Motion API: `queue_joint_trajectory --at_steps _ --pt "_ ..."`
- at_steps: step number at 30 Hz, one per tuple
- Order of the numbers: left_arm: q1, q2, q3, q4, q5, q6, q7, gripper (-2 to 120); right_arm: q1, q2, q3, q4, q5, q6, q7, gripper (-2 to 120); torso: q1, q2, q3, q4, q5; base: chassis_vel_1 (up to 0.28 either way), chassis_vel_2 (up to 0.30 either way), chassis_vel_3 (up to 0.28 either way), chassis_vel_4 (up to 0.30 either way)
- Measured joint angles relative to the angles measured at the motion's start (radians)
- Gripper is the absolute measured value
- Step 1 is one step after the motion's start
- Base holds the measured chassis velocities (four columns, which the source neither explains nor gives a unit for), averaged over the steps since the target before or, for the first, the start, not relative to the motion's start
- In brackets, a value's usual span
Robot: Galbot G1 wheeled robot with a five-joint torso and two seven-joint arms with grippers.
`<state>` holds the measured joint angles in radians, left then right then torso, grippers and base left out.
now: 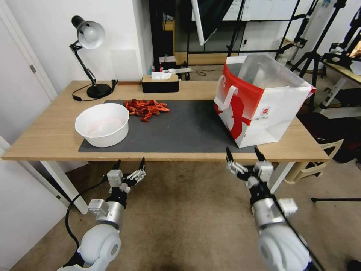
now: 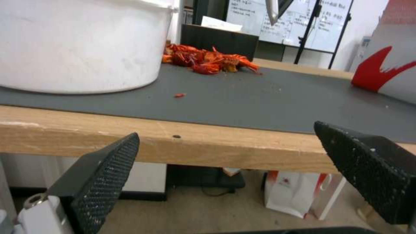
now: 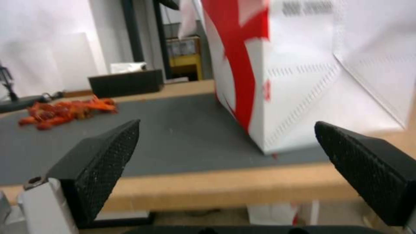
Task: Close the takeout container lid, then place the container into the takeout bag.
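Observation:
The takeout bag [image 1: 263, 101], boxy, red and white with a silvery lining, stands open at the right end of the grey mat [image 1: 180, 130]. The takeout container and its lid are out of view. My left gripper [image 1: 130, 162] hangs open just below the table's front edge, in front of the white bowl. My right gripper [image 1: 242, 150] is open too, level with the front edge and just short of the bag's near corner. In the left wrist view the left gripper [image 2: 225, 130] faces the table edge. In the right wrist view the right gripper [image 3: 228, 123] faces the bag [image 3: 281, 81].
A round white bowl [image 1: 102, 124] sits at the mat's left. A pile of red crayfish [image 1: 146, 108] lies behind it. A black tissue box [image 1: 160, 83] and a desk lamp [image 1: 90, 56] stand at the back. A chair [image 1: 319, 158] sits right of the table.

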<state>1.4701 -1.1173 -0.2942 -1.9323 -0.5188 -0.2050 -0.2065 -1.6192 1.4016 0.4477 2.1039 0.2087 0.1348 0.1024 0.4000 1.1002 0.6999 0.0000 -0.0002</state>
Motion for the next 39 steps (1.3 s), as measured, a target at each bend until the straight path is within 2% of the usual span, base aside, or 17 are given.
queue_joint_trajectory --at_steps 8,17,39 --pt "0.002 -0.001 -0.01 0.02 0.047 -0.019 0.0 100 -0.008 0.044 -0.013 -0.043 -0.015 0.024 0.009 100 0.0 0.0 0.0 0.0 0.0 0.0 0.0 0.0 0.0" --pt "0.014 -0.006 -0.023 0.024 0.063 -0.033 -0.003 100 0.046 0.051 -0.022 -0.121 0.015 0.029 -0.005 100 0.0 0.0 0.0 0.0001 0.0001 0.0 0.0 0.0 0.0" --pt "0.013 -0.007 -0.024 0.025 0.063 -0.034 -0.005 100 0.05 0.049 -0.022 -0.122 0.02 0.025 -0.007 100 0.0 0.0 0.0 0.0 0.0001 0.0 0.0 0.0 0.0"
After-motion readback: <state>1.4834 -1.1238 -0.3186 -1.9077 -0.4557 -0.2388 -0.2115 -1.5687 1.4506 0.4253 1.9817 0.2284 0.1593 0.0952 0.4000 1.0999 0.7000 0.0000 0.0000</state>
